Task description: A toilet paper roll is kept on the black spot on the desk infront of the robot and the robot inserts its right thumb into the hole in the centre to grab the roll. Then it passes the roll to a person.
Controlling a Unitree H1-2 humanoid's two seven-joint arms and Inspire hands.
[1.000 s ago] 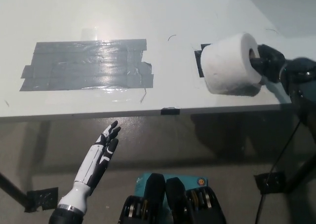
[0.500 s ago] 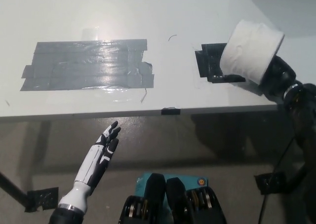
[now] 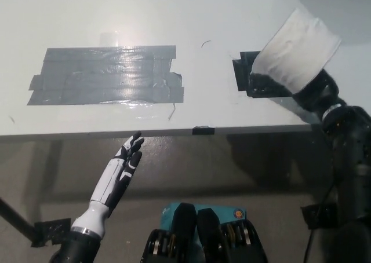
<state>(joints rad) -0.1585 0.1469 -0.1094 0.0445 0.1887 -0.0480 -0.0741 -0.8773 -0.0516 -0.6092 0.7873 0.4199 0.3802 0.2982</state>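
At the upper right of the frame the right hand holds the toilet paper roll, raised above the black spot. Keep the roll steady on the thumb while passing. The left hand rests lower left, fingers spread and empty.

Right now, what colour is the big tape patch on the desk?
Grey and glossy, the tape patch shows in the head view.

White rectangular desk carries a large grey duct-tape patch at left, a black tape square at right.
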